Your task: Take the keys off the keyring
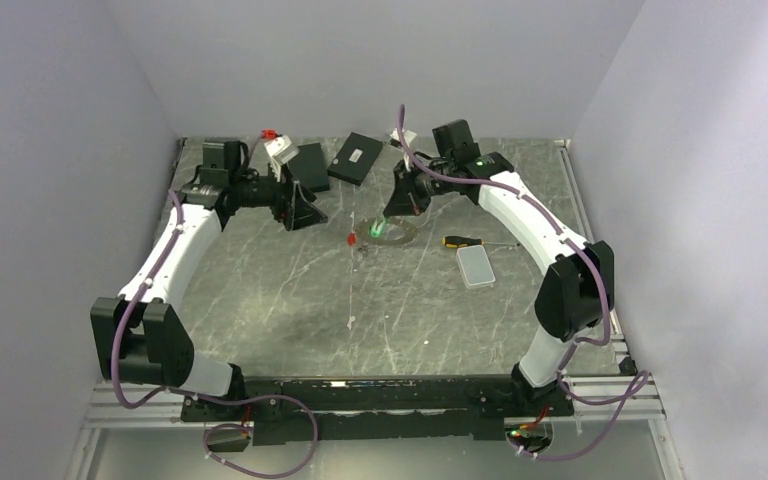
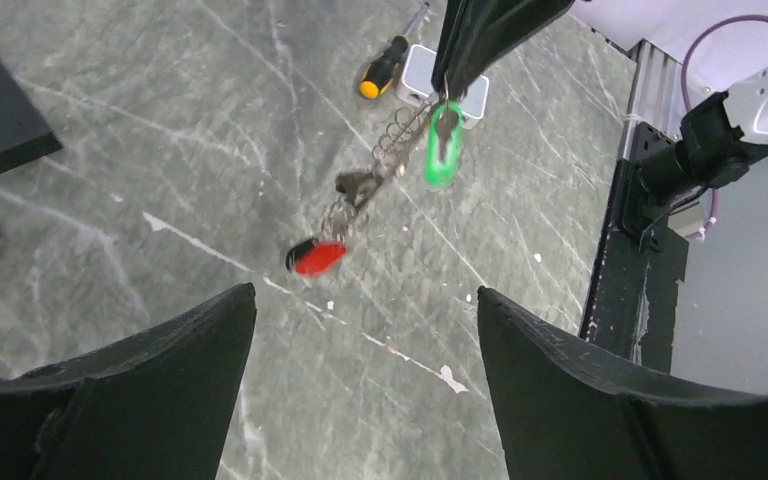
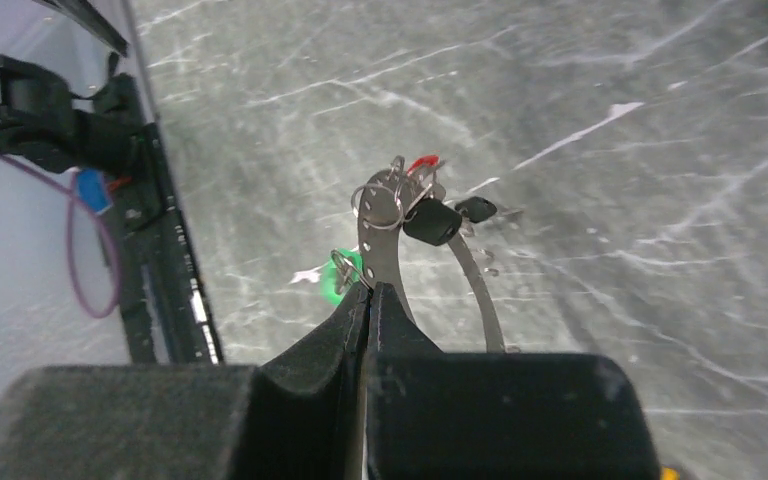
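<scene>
My right gripper (image 3: 371, 292) is shut on the rim of the thin grey keyring (image 3: 374, 245) and holds it tilted well above the table. Small split rings hang from it with a red key (image 3: 422, 163), black keys (image 3: 434, 222) and a green key (image 3: 344, 272). In the top view the keyring (image 1: 396, 236) hangs over mid-table under my right gripper (image 1: 388, 216), with the red key (image 1: 348, 240) to its left. My left gripper (image 1: 305, 212) is open and empty, to the left of the keys. In its wrist view (image 2: 365, 300) the red key (image 2: 318, 257) and the green key (image 2: 442, 150) lie ahead of it.
Two flat black boxes (image 1: 358, 158) (image 1: 310, 163) lie at the back. A yellow-and-black screwdriver (image 1: 457, 241) and a pale rectangular case (image 1: 475, 266) lie to the right of the keyring. A small red item (image 1: 269, 133) sits on my left arm.
</scene>
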Action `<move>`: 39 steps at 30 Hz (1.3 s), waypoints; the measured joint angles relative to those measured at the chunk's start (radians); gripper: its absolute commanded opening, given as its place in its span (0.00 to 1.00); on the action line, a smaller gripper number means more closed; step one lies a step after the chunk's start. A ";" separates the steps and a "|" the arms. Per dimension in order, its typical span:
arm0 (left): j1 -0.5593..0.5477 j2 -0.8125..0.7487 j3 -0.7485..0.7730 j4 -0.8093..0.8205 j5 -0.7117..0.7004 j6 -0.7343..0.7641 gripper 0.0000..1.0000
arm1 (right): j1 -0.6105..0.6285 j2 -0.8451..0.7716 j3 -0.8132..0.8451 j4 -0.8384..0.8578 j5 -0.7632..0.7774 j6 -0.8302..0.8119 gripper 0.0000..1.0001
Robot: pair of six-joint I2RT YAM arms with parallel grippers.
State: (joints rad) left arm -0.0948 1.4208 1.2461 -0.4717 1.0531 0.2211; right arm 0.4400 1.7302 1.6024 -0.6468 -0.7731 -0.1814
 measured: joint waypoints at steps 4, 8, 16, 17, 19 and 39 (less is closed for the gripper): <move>-0.070 0.022 -0.005 0.014 -0.008 0.053 0.89 | 0.019 -0.017 -0.042 0.002 -0.052 0.035 0.00; -0.154 0.045 -0.029 0.011 -0.025 0.120 0.89 | 0.035 -0.039 -0.071 0.005 -0.090 0.060 0.00; -0.229 0.077 -0.088 0.035 -0.036 0.157 0.87 | 0.048 -0.055 -0.078 0.024 -0.126 0.096 0.00; -0.238 0.079 -0.099 0.053 -0.034 0.153 0.87 | 0.049 -0.056 -0.080 0.028 -0.125 0.101 0.00; -0.253 0.083 -0.116 0.079 -0.028 0.139 0.88 | 0.050 -0.059 -0.084 0.042 -0.122 0.113 0.00; -0.267 0.101 -0.093 0.184 0.005 -0.036 0.53 | 0.089 -0.064 -0.153 0.111 -0.060 0.130 0.00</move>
State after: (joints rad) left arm -0.3618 1.5215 1.1530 -0.2874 1.0580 0.1848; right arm 0.5293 1.6657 1.4494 -0.5358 -0.8333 -0.0513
